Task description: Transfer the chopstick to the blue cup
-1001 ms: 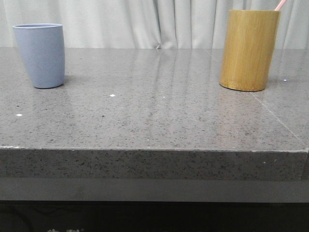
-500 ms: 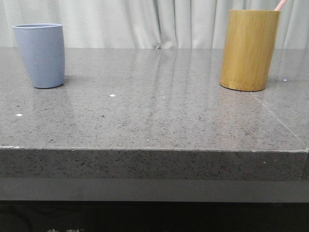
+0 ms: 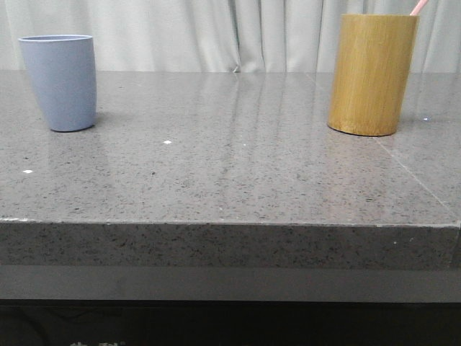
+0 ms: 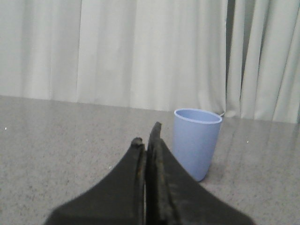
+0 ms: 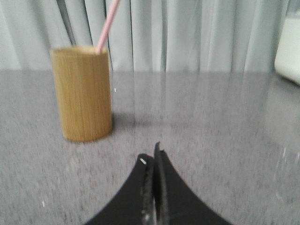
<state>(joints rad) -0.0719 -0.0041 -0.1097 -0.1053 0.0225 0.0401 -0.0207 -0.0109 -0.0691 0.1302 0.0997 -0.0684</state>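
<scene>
Two grippers sit nearest me, both empty: the left gripper [image 4: 146,140] with fingers pressed together, the right gripper [image 5: 152,157] likewise. Beyond, on the table [image 3: 238,173], the blue cup [image 3: 59,82] stands upright far left. Far right, the chopstick [image 3: 418,6] leans inside the bamboo holder [image 3: 371,75].

Both grippers matte black: left gripper [image 4: 148,136] fingers broad-based, tapering to thin, scuffed tips; right gripper [image 5: 151,157] same shape, small pale speck near one tip.

Bamboo holder [image 3: 372,75] upright on grey stone table [image 3: 238,173], curtain [image 3: 216,32] behind.
</scene>
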